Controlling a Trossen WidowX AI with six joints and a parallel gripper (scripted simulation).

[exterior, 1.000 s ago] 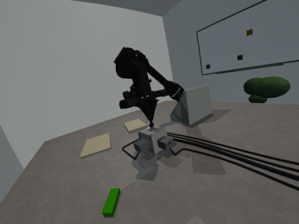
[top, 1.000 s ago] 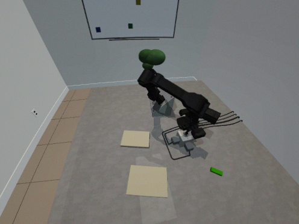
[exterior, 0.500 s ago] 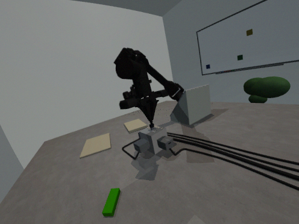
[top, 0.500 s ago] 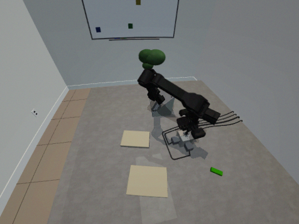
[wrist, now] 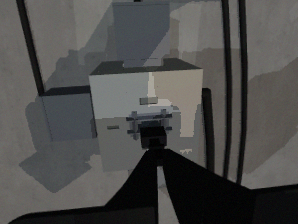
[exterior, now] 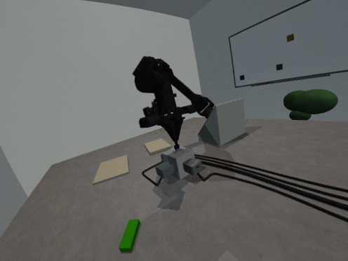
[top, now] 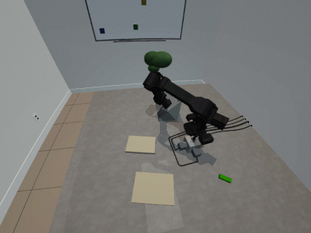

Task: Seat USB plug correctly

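With its fingers pointing down over the power cube [top: 194,144] [exterior: 184,161] [wrist: 120,90], the claw [top: 194,138] [exterior: 176,143] [wrist: 157,157] is clamped on the USB plug [exterior: 177,146] [wrist: 153,138], a small black body at the fingertips. The plug sits at the socket [wrist: 148,120] on the cube's top face; how deep it goes, and which way round it is, I cannot tell. Two grey adapter blocks [top: 182,145] [exterior: 165,170] [wrist: 69,115] and [top: 196,152] [exterior: 192,166] [wrist: 142,32] stick out from two neighbouring sides of the cube, and black cables [top: 180,165] [exterior: 252,172] [wrist: 227,95] loop round it and run off across the bench [top: 103,188] [exterior: 210,224] [wrist: 20,165]. Well apart from the cube lies a bright green block [top: 225,178] [exterior: 130,235], flat on the bench. Two thin cream squares, the smaller one [top: 140,144] [exterior: 157,146] and the larger one [top: 153,188] [exterior: 111,169], also lie flat, apart from each other and from the cube. Beyond them, near the lower part of the black arm [top: 185,94] [exterior: 182,88], stands a pale grey angular block [top: 172,114] [exterior: 230,121].
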